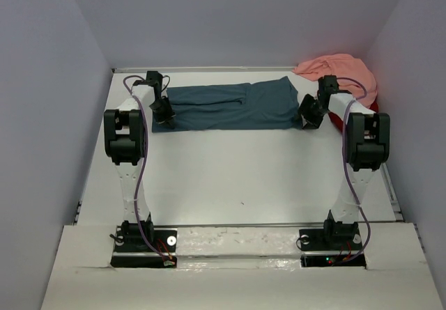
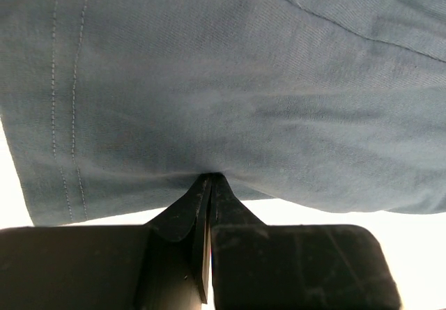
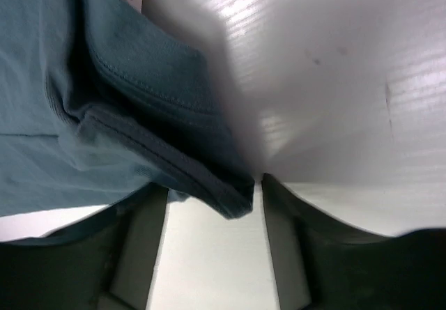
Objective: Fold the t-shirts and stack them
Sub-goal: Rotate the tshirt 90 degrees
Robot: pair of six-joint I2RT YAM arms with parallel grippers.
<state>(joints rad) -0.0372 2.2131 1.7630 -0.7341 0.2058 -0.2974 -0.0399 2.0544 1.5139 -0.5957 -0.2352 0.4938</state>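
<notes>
Across the table's (image 1: 230, 177) far half lies the teal shirt (image 1: 230, 106), a long folded strip; the pink shirt (image 1: 334, 66) is heaped far right. My left gripper (image 1: 166, 118) pinches the hem, and my right gripper (image 1: 306, 118) gapes at the collar. Mid-fold, I judge: next, close right, then bring the ends together.

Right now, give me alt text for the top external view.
A teal t-shirt lies folded into a long strip across the far side of a white table, the left gripper at its left end and the right gripper at its right end. A pink t-shirt is heaped in the far right corner.
</notes>
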